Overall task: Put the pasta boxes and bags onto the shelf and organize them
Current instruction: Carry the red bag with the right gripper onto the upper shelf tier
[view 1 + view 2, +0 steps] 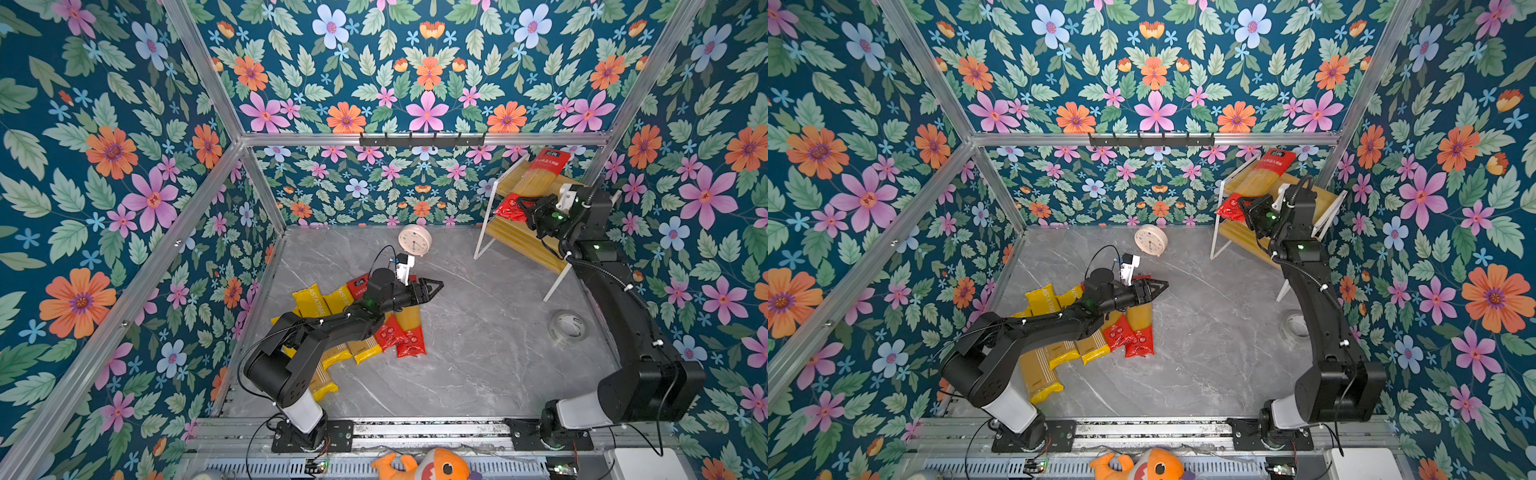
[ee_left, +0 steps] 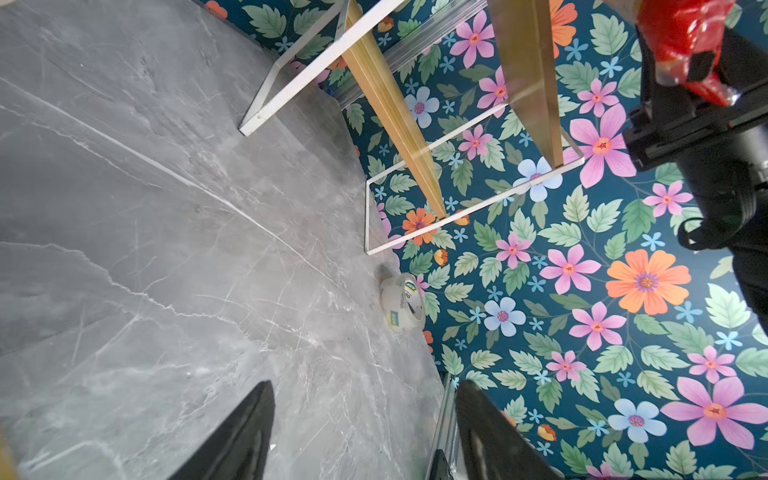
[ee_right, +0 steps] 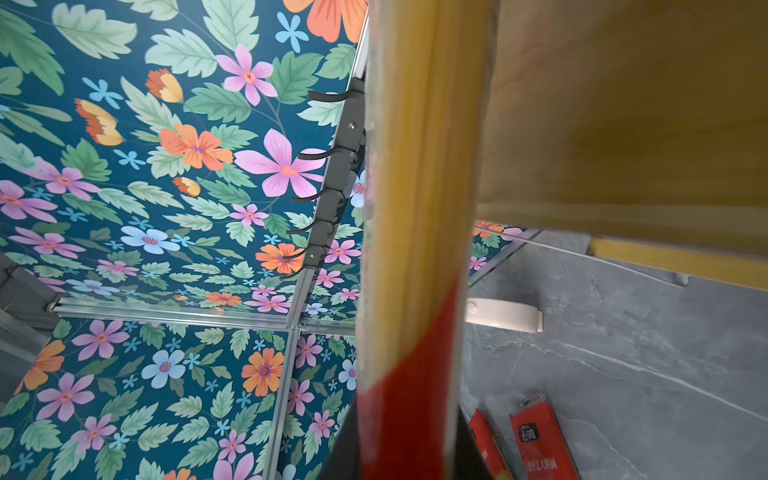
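Observation:
The shelf point(image 1: 515, 241) stands at the back right, two yellowish boards in a white frame. One red-ended spaghetti packet point(image 1: 540, 174) stretches along its top board, and my right gripper point(image 1: 521, 208) is shut on the packet's near red end point(image 3: 415, 208). On the floor at the left lies a heap of packets, yellow ones point(image 1: 309, 301) and two red ones point(image 1: 409, 338). My left gripper point(image 1: 432, 288) hovers open over the heap's far end, with only grey floor between its jaws point(image 2: 365, 384). The left arm hides part of the heap.
A round cream clock point(image 1: 414, 240) stands by the back wall. A tape roll point(image 1: 567, 328) lies near the right arm. A black hook rail point(image 1: 422, 140) hangs on the back wall. An orange plush toy point(image 1: 432, 465) sits beyond the front edge.

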`<state>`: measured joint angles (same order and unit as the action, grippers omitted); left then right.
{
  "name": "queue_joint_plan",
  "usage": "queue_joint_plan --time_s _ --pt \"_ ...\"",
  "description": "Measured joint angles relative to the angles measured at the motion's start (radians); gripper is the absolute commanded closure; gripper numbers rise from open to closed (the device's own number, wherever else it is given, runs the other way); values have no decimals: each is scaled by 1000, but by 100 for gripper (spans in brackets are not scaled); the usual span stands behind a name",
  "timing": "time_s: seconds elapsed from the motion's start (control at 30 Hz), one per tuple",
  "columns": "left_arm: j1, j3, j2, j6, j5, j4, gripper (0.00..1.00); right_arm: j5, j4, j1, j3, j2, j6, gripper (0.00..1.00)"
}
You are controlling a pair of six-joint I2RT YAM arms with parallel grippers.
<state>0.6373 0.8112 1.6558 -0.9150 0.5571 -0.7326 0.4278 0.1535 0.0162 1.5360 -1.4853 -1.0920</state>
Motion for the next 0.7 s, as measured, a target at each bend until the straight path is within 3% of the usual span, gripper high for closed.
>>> queue_joint_plan --time_s 0.13,0.2,0.3,0.37,0.43,0.57,0.7 --pt "11 4 7 2 -9 0 29 -37 36 7 92 -98 -5 100" --pt "13 3 6 4 -11 1 29 -44 55 10 137 -141 -9 95" --pt "15 0 0 16 -24 20 29 -55 64 12 167 -184 -34 83" --pt "15 -5 -7 26 -32 31 29 -45 49 17 192 -216 -48 61" --pt "15 -10 -12 30 -35 38 29 -40 39 23 195 -228 -50 49" --pt "15 -9 -13 34 -35 47 29 -47 -42 29 99 -163 -50 40" --pt "15 14 -1 39 -31 58 29 -39 -37 35 -11 -83 -57 37"
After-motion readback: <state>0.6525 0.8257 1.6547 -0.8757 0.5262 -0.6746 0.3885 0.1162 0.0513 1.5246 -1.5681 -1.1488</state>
